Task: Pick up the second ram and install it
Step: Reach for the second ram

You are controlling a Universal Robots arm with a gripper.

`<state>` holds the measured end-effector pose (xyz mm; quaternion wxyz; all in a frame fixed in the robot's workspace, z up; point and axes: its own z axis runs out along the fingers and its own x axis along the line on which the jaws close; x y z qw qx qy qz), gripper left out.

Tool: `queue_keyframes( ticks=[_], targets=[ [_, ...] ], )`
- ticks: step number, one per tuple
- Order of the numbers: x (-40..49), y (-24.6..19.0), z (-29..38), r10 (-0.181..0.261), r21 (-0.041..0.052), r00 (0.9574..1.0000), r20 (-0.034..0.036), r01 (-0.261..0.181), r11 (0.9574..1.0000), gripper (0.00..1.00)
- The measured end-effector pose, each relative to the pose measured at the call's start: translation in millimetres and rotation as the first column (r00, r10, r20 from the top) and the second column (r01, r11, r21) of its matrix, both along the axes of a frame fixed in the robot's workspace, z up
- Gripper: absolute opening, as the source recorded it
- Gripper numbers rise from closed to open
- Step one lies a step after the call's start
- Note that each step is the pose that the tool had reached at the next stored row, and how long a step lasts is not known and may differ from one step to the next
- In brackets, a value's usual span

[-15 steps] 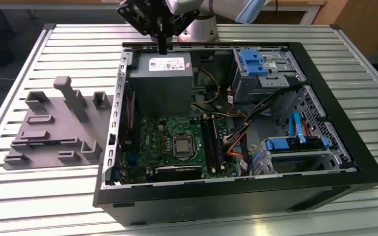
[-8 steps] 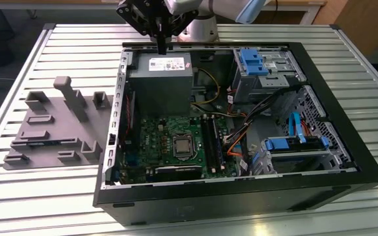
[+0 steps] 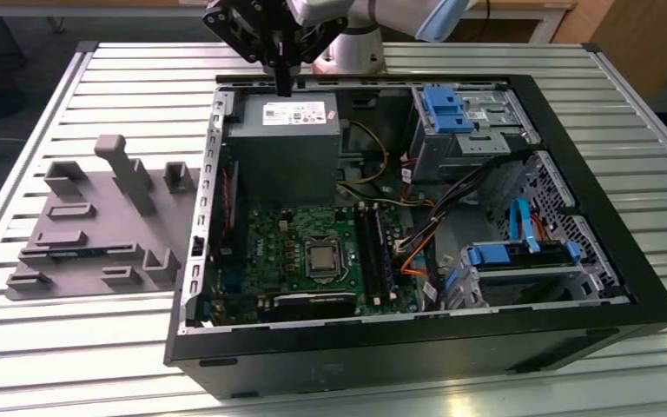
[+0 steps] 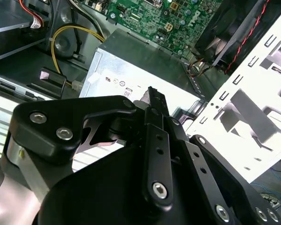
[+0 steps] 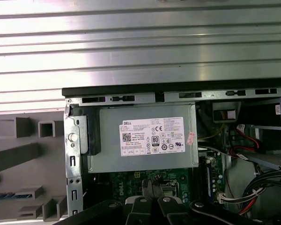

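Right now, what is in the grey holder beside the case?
The second ram, a bluish-green stick, sits in a slot of the grey holder. The slot covers its lower edge and contacts.

1. An open computer case (image 3: 426,356) lies on its side on a slatted metal table (image 3: 79,347), below the claw (image 3: 284,85).
2. A grey power supply box (image 3: 281,143) with a white label sits just beneath the claw.
3. A green motherboard (image 3: 275,239) lies past that box, farther from the claw.
4. Blue drive brackets (image 3: 444,109) stand to the exterior view's right of the claw.
5. A grey holder tray (image 3: 102,217) rests outside the case, well apart from the claw, to the exterior view's left.
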<state>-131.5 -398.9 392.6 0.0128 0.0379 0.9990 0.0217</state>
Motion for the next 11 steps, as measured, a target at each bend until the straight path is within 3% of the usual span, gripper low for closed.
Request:
queue_keyframes(
  ticks=[11],
  targets=[
    [-7.1, 0.0, -0.3, 0.000, 0.0000, 1.0000, 0.0000, 0.000, 1.0000, 0.11]
  ],
)
